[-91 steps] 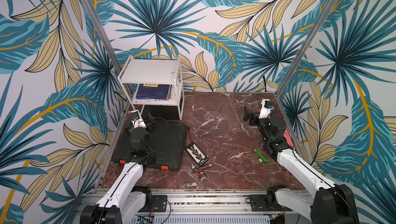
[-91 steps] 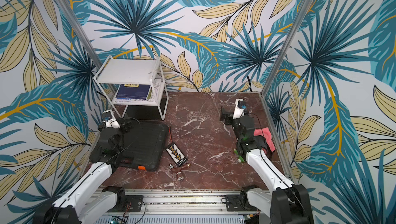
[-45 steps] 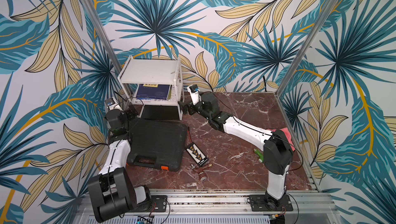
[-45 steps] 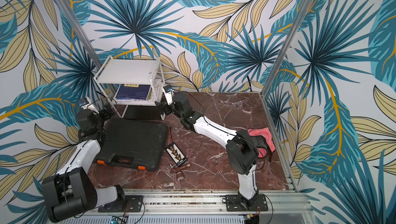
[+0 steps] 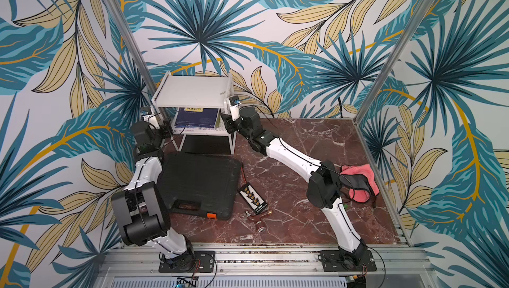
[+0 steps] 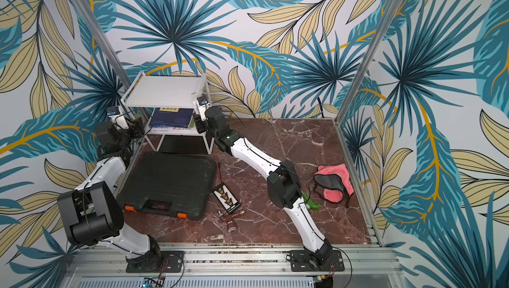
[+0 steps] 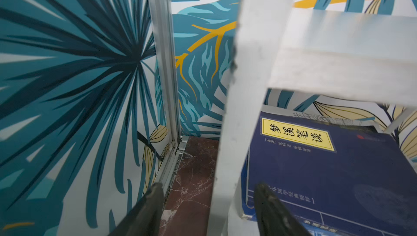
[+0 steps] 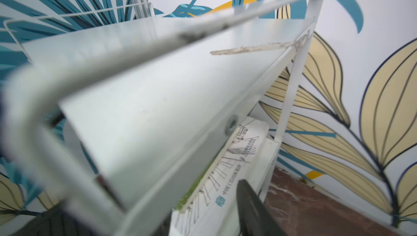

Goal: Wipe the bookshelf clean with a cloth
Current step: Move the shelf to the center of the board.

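The bookshelf (image 5: 192, 91) stands in the far left corner of the marble tabletop (image 5: 303, 140). Your left gripper (image 7: 207, 186) straddles its front left leg (image 7: 234, 133), jaws partly apart, with a gap on one side. Your right gripper (image 5: 226, 122) is at its front right corner; its jaws are about half open. The cloth (image 5: 360, 179) lies crumpled at the right edge.

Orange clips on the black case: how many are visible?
2, both on the front edge of the black case: one clip beside the left arm, the other clip nearer the small black board. None seems hidden.
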